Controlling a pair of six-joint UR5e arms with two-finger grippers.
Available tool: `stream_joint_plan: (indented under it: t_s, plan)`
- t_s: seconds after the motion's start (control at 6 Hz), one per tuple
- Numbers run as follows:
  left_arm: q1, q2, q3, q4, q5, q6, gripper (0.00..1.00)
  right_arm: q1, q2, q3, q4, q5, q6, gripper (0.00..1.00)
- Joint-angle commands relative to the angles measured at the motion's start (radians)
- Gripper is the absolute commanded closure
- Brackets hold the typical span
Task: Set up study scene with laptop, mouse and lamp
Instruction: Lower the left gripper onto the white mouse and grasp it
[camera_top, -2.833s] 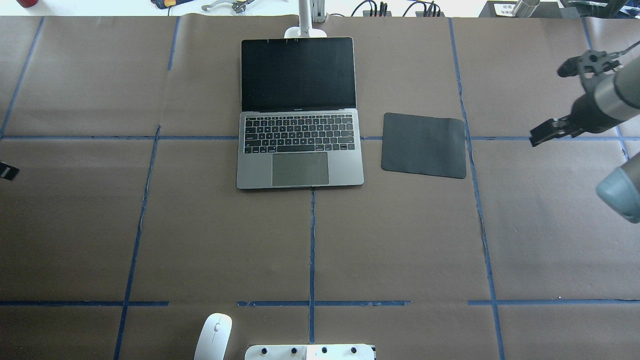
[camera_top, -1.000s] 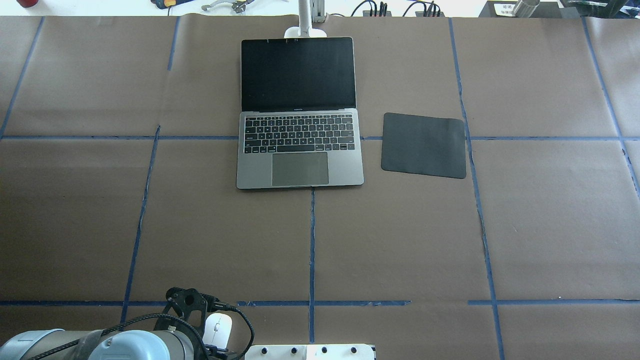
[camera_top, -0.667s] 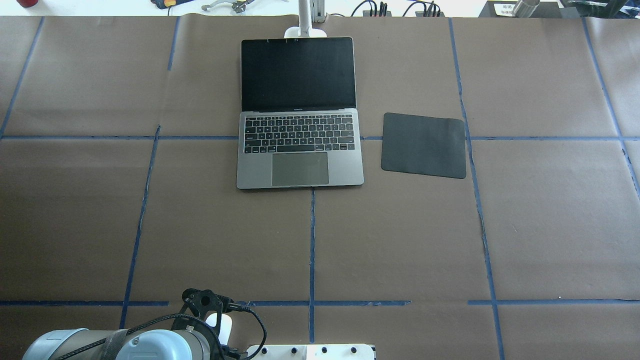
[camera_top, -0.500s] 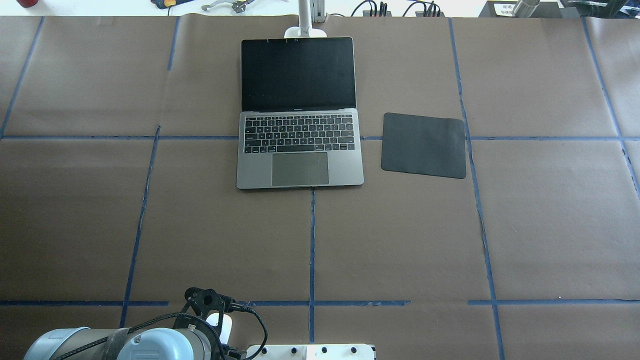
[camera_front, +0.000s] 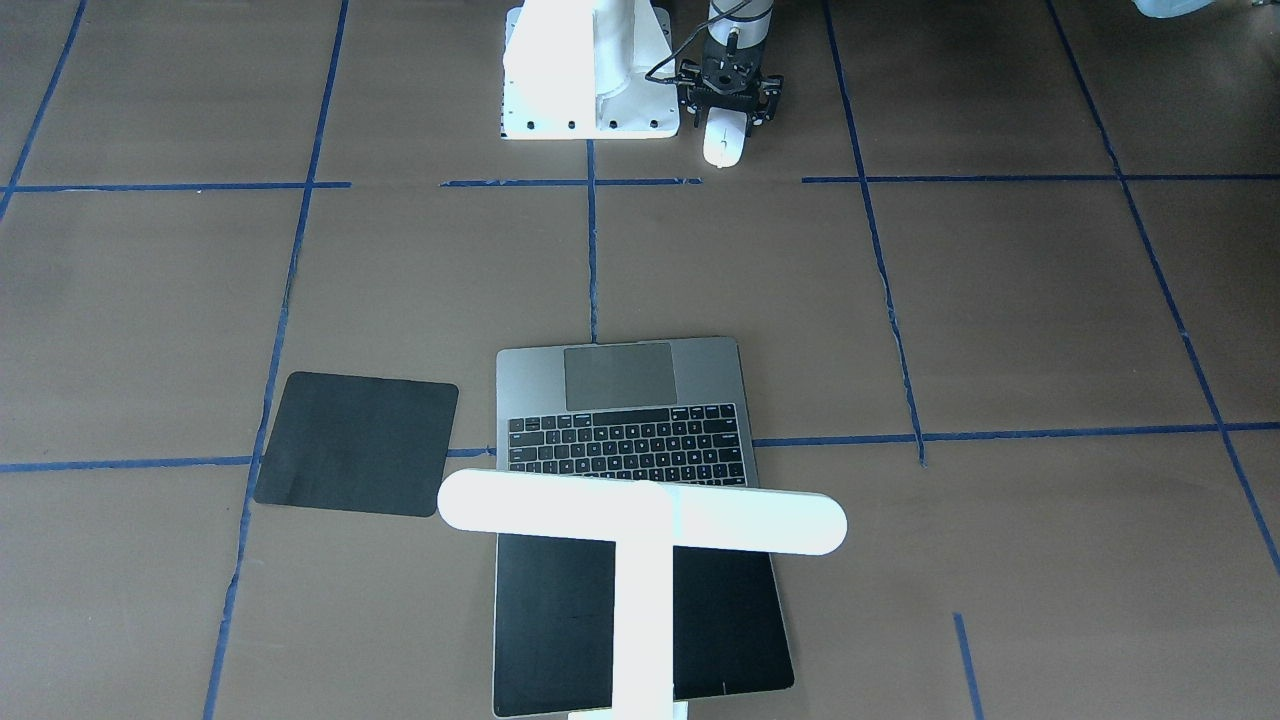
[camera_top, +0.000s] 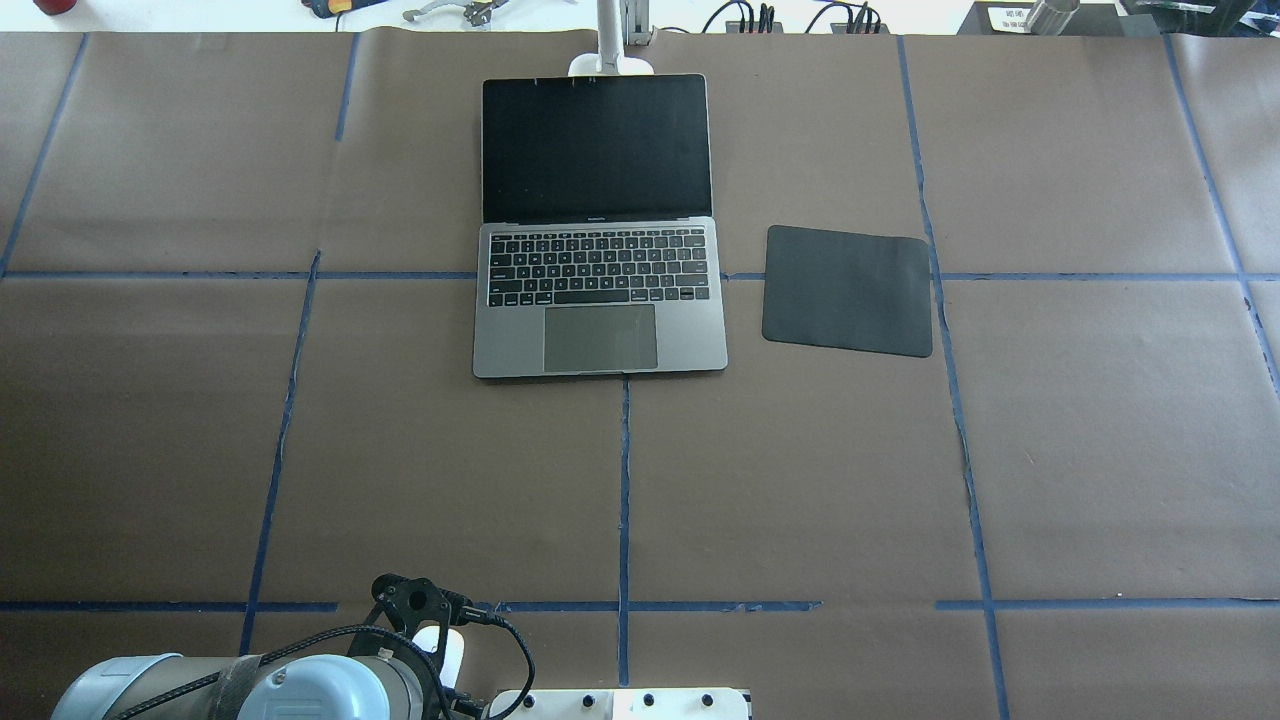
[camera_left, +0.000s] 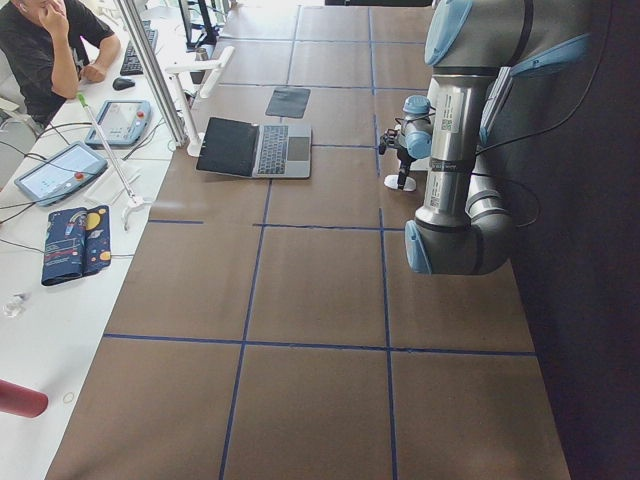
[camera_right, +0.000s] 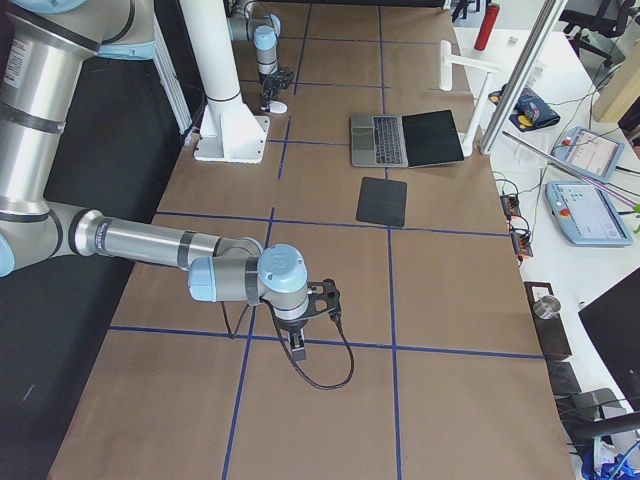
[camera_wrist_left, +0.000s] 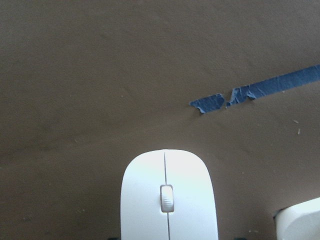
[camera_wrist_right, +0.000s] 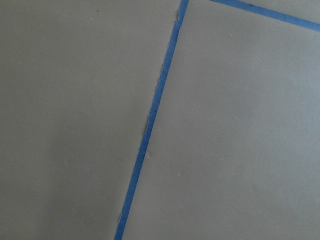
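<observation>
Mouse (camera_front: 722, 148) pickup in hand, I judge: mouse flat on worktop (camera_top: 800, 480), well apart from laptop (camera_top: 600, 300), toward robot's side and off to robot's left. Left pincer (camera_front: 727, 118) hangs over it, jaws apart astride it, no contact I can see. Right pincer (camera_right: 300, 345) far from laptop; apart or together, cannot tell. Lamp (camera_front: 640, 525) stands behind laptop, mat (camera_top: 848, 290) just beside laptop. Next: I'd lower, centre, close gently on smooth sides, carry to mat

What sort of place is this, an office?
Probably a robotics lab, not an office: a big robot arm at a paper-covered table gridded with blue tape, and control tablets beside it.
</observation>
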Motion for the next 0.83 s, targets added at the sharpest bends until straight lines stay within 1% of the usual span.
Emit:
stream_joint_plan:
  t_s: [0.0, 0.17, 0.33, 0.5, 0.67]
  plan:
    - [0.003, -0.002, 0.003, 0.0, -0.003, -0.001, 0.28, 0.0, 0.0, -0.009, 0.002, 0.0, -0.001, 0.0]
    - [0.004, 0.0, 0.001, 0.0, -0.003, -0.001, 0.58, 0.0, 0.0, -0.01, 0.002, 0.001, -0.001, 0.0]
    - [0.003, -0.002, -0.014, 0.002, -0.006, -0.003, 0.74, 0.0, 0.0, -0.01, 0.002, 0.003, -0.001, 0.0]
    - [-0.019, -0.003, -0.064, 0.012, -0.016, -0.001, 0.75, 0.0, 0.002, -0.01, 0.002, 0.003, 0.0, 0.0]
    - [-0.099, -0.003, -0.075, 0.017, -0.089, 0.002, 0.75, 0.0, 0.002, -0.01, 0.002, 0.003, 0.0, 0.0]
